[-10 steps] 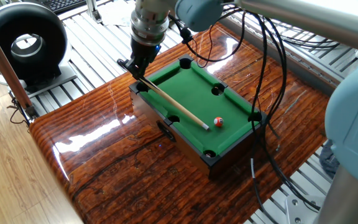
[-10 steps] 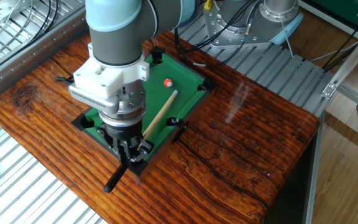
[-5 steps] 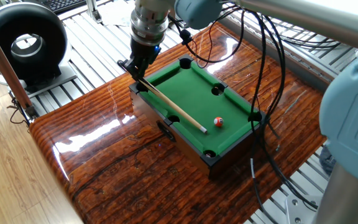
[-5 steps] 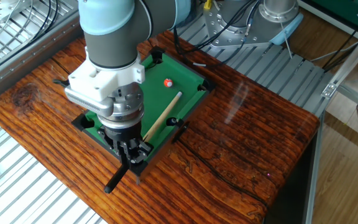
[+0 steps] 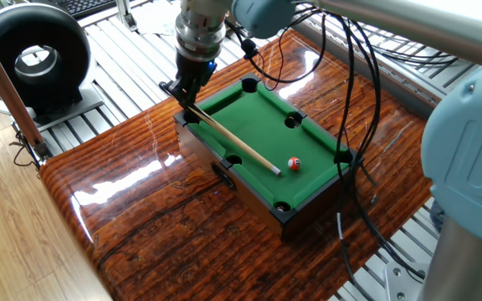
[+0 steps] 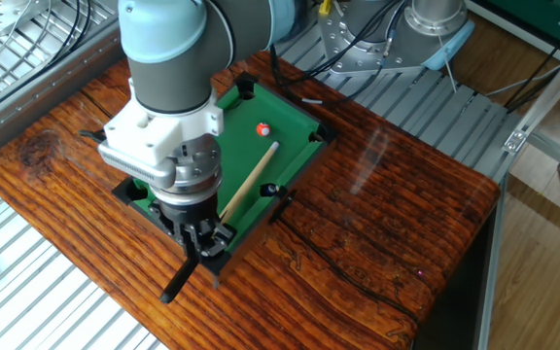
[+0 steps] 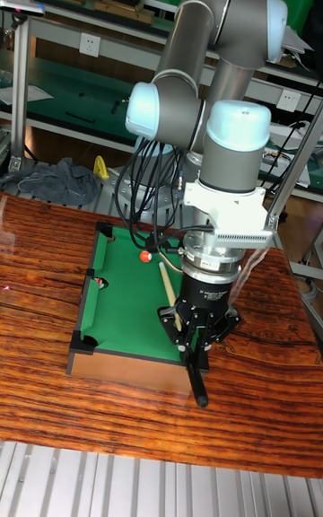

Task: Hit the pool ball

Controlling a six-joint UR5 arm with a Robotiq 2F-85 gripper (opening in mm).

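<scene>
Green felt carries the pool ball [image 5: 293, 164]; the tool [image 5: 184, 96] grips the cue [image 5: 234, 142], tip just beside it. Next: a short forward push.

From where I stand, printed writing can be read on the gripper.

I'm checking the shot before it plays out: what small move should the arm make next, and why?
Probably a short push of the cue stick forward along its own line. The end effector grips the butt end at the corner of the mini pool table, and the cue's tip lies on the felt just short of the pool ball, with a small gap and nothing between them.
</scene>
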